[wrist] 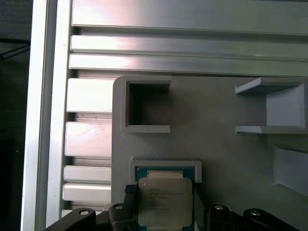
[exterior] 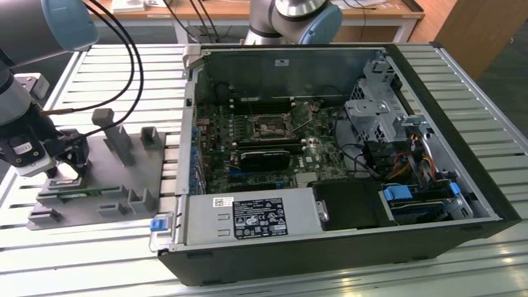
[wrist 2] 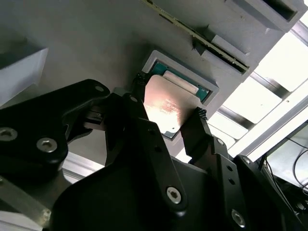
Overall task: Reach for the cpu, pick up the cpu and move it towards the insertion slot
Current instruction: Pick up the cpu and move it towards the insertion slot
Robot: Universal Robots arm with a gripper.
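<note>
The cpu point(wrist 2: 166, 103), a shiny silver square chip, sits between my gripper's point(wrist 2: 168, 98) two black fingers, which press on its opposite edges. It still rests in its shallow pocket point(wrist 2: 208, 87) in the grey fixture point(exterior: 115, 185), with a teal lining showing beneath. The first wrist view has the cpu point(wrist: 163, 204) in the gripper point(wrist: 163, 192) in the same pocket point(wrist: 166, 166). At the exterior view's left my gripper point(exterior: 66, 174) stands low over the fixture. The insertion slot point(exterior: 268, 125) lies on the green board inside the open computer case, well off to the exterior view's right.
The open case point(exterior: 330, 154) has raised metal walls, a drive cage point(exterior: 379, 111) and a black card point(exterior: 264, 159). Grey blocks point(exterior: 115, 139) stand up from the fixture, and a green strip point(exterior: 78, 193) lies along it. A second arm point(exterior: 297, 15) stands behind the case. Cables point(exterior: 123, 55) hang near my arm.
</note>
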